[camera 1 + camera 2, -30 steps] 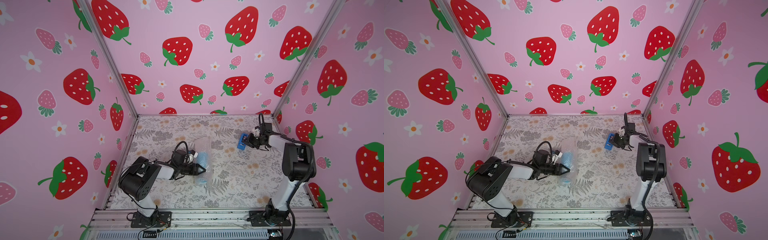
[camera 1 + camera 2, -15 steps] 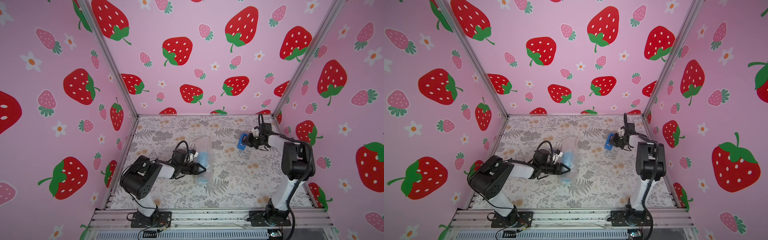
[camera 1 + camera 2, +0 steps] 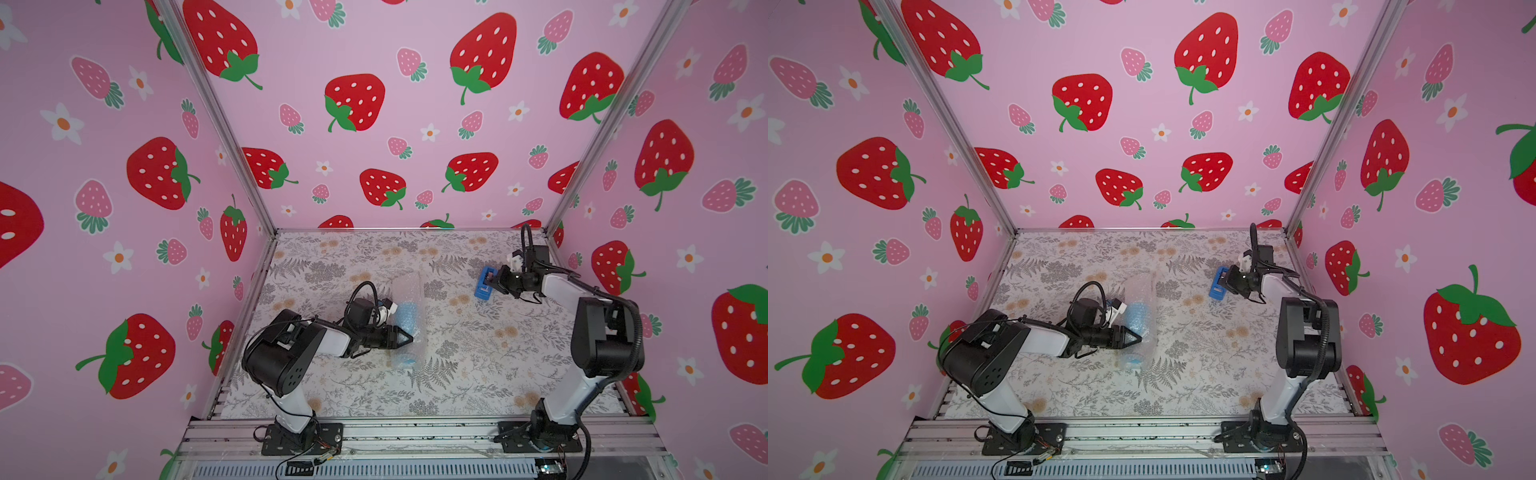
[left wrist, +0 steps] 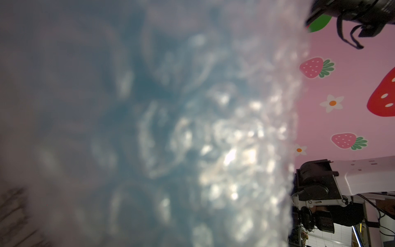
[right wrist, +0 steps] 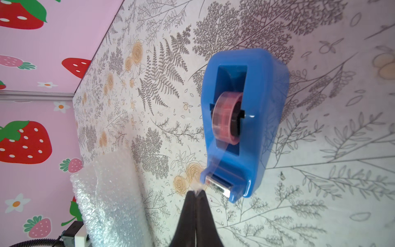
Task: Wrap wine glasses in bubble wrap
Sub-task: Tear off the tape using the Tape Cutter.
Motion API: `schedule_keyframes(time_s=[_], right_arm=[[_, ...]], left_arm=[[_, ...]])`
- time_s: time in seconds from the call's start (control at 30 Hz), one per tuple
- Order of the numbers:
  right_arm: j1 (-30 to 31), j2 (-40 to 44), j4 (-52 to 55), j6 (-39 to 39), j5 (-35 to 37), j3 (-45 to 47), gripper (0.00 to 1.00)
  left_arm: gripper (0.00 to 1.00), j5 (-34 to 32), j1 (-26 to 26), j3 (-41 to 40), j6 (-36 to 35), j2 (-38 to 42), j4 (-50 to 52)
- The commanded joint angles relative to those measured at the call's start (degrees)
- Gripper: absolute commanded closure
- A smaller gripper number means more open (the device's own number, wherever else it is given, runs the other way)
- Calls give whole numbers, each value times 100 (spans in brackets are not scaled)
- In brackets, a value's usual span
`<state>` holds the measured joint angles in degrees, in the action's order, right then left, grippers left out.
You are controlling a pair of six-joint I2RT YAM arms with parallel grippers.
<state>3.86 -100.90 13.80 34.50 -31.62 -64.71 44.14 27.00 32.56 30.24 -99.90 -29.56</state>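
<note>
The bubble wrap (image 3: 409, 291) is rolled into a tube round the light-blue wine glass (image 3: 406, 316), which lies on its side at the table's middle. Through the wrap the glass shows as a blue blur (image 4: 149, 89) in the left wrist view. My left gripper (image 3: 405, 335) is turned on its side, its upper finger lying across the roll's middle, and it holds the wrapped bundle. My right gripper (image 5: 195, 192) is shut on the loose end of clear tape at the cutter of the blue tape dispenser (image 5: 245, 119), at the far right (image 3: 485, 284).
The roll of bubble wrap (image 5: 111, 196) lies left of the dispenser in the right wrist view. Pink strawberry walls close the table on three sides; the right wall (image 3: 590, 257) stands just behind my right arm. A metal rail (image 3: 415, 432) runs along the front edge.
My right gripper's fingers have closed on the tape end at the dispenser. The left arm and the wrapped bundle have stayed where they were.
</note>
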Motion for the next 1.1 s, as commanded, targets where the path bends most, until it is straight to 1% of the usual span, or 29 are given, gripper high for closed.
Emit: schedule_keyframes(time_s=[0.0, 0.17, 0.33, 0.6, 0.8, 1.07], right_arm=[[208, 156, 91, 47, -169, 257, 100], [366, 152, -94, 132, -98, 595, 100], [379, 90, -170, 119, 152, 871, 100], [372, 17, -341, 109, 301, 1203, 100], [224, -187, -723, 373, 344, 1494, 100], [46, -360, -739, 463, 389, 1676, 100]], left_arm=[[44, -214, 7, -41, 8, -228, 285], [44, -204, 7, -82, 35, -241, 232], [44, -196, 11, -112, 43, -256, 179], [45, -178, 7, -148, 97, -346, 47], [45, -151, 15, -133, 114, -364, 21], [45, -140, 10, -114, 123, -355, 29]])
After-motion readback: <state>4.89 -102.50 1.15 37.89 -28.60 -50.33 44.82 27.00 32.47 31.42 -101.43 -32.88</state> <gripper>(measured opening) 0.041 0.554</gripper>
